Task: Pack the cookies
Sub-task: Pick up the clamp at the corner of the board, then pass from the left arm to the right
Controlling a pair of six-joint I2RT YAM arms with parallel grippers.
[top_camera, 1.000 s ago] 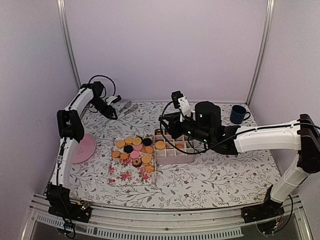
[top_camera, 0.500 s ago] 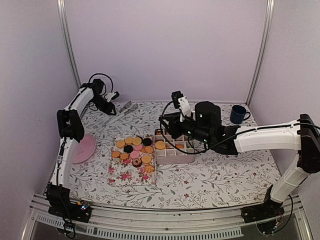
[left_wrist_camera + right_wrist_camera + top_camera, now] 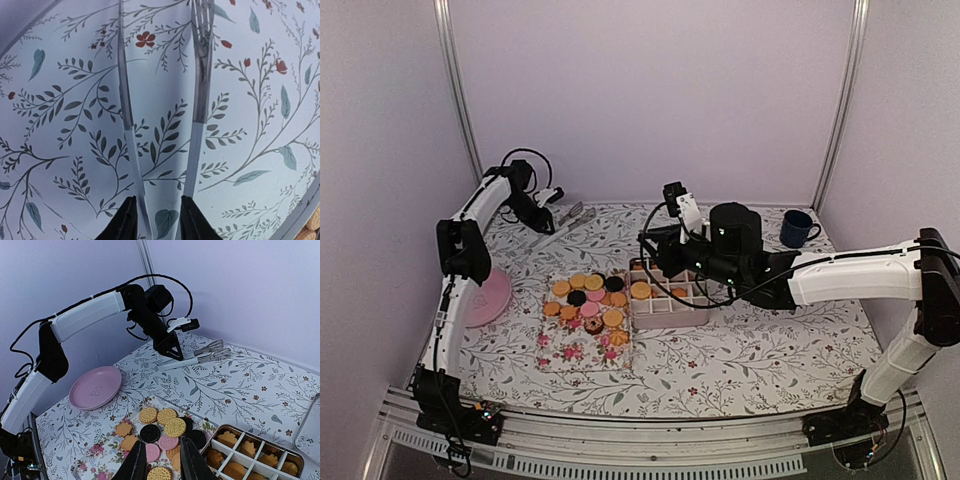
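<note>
Left gripper point(image 3: 157, 220) pinched both arms of the tongs point(image 3: 199, 75), at 10 o'clock from the cookies point(image 3: 588, 300) on the floral cloth point(image 3: 560, 352). Right gripper point(image 3: 162, 462) hung slightly spread, empty. Recommended: firm but partial squeeze, leaving tong tips apart.

Small round coin-like cookies point(image 3: 588, 300): mostly orange-tan, few black and pink. Lying flat, clustered close on floral cloth point(image 3: 575, 352) mid-worktop point(image 3: 750, 350). More tan ones sit in compartments of divided tin point(image 3: 670, 320) beside cloth.
</note>
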